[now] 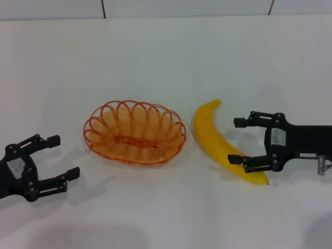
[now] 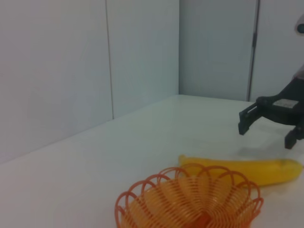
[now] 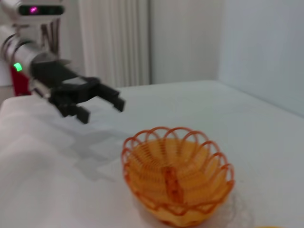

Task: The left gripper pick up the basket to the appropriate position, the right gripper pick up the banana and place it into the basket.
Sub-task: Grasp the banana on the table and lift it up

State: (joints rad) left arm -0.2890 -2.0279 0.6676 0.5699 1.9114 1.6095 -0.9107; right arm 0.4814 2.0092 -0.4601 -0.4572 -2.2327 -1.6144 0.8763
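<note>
One basket (image 1: 135,132), one banana (image 1: 223,142), two grippers: left gripper (image 1: 54,158), right gripper (image 1: 240,142).

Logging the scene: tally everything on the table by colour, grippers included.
Orange: 1, the basket
Yellow: 1, the banana
Black: 2, the left gripper and the right gripper, fingers open on both
Total: 4

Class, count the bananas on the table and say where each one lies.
1. The banana lies on the white table, just right of the empty basket, partly under one of the open fingers of the right tool. None appears hidden.
</note>
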